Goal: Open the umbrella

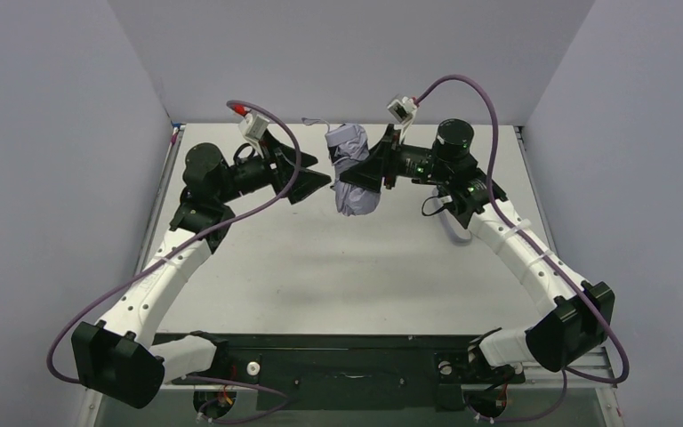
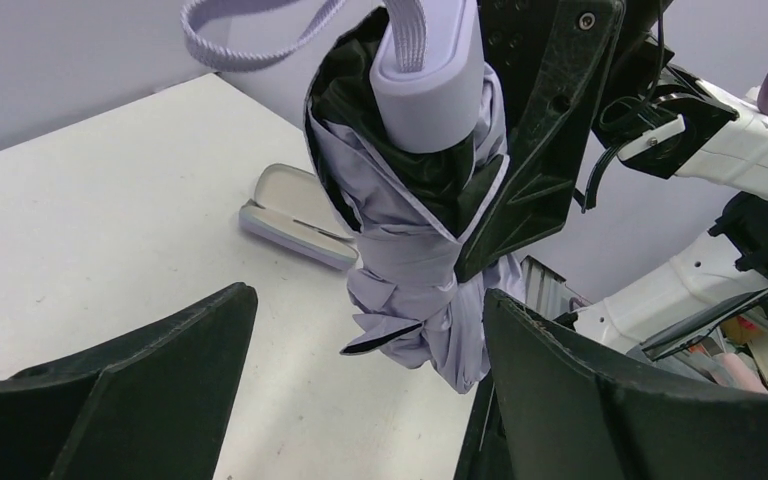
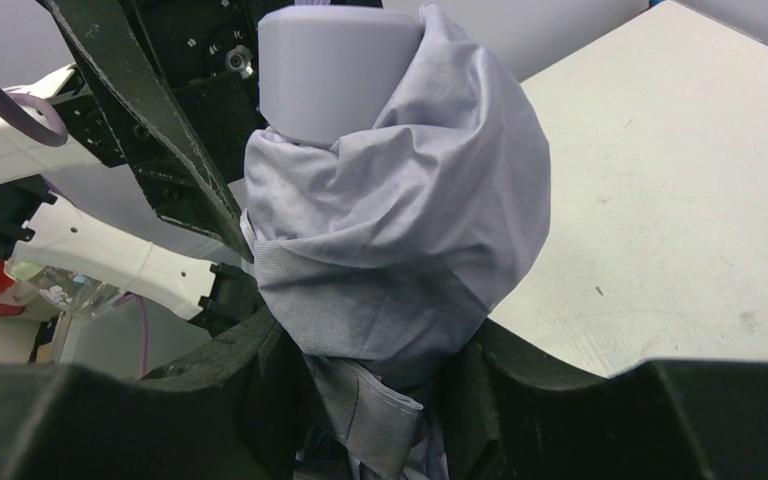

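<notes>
Clasping the folded umbrella (image 1: pixel 360 203) around its fabric, the right end effector (image 3: pixel 375 380) holds it above the bench (image 1: pixel 320 267); the left end effector (image 2: pixel 370 295) gapes wide, released, just beside it.

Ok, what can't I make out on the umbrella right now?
Shaft: hidden in every view by the bunched fabric of the umbrella.
Its lower end: right wrist view, buried between the fingers of the right gripper and cut by the bottom edge.
Wrist loop: left wrist view, cut by the top edge.
Case: left wrist view, far end behind the umbrella.
</notes>
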Robot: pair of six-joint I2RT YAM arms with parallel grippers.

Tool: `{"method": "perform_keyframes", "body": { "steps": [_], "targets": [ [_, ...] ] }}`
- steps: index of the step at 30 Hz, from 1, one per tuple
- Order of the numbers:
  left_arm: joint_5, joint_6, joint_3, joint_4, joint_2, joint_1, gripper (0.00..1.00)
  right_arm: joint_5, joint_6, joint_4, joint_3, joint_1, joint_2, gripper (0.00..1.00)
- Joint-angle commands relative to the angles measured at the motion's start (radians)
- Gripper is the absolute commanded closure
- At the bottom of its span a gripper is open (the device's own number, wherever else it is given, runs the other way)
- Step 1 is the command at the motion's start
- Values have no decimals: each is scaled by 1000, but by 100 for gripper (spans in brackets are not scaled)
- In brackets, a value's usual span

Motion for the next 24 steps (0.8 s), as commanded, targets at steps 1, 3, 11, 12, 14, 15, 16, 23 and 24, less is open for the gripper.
{"method": "perform_keyframes", "body": {
  "steps": [1, 3, 11, 12, 14, 15, 16, 23, 24],
  "targets": [
    [-11, -10, 33, 88, -30, 28, 20, -26, -96, -34, 38, 7, -41, 100],
    [-2, -39, 48, 113, -30, 49, 22, -29, -206, -150, 58, 7, -42, 100],
    [-58, -214, 62, 214, -31, 24, 16, -7, -336, -250, 44, 26, -59, 100],
    [-79, -218, 62, 208, -29, 13, 15, -6, -338, -250, 41, 33, -60, 100],
    [-115, -240, 62, 193, -22, 4, 15, 0, -348, -257, 41, 43, -65, 100],
    [-121, -260, 62, 186, -14, 2, 15, 8, -355, -262, 42, 46, -67, 100],
    [-141, -267, 68, 177, -11, -3, 15, 12, -357, -266, 45, 51, -67, 100],
    [-217, -324, 88, 117, 17, -26, 23, 55, -364, -270, 64, 67, -62, 100],
    [-224, -336, 85, 115, 18, -27, 24, 59, -365, -271, 64, 69, -62, 100]
  ]
}}
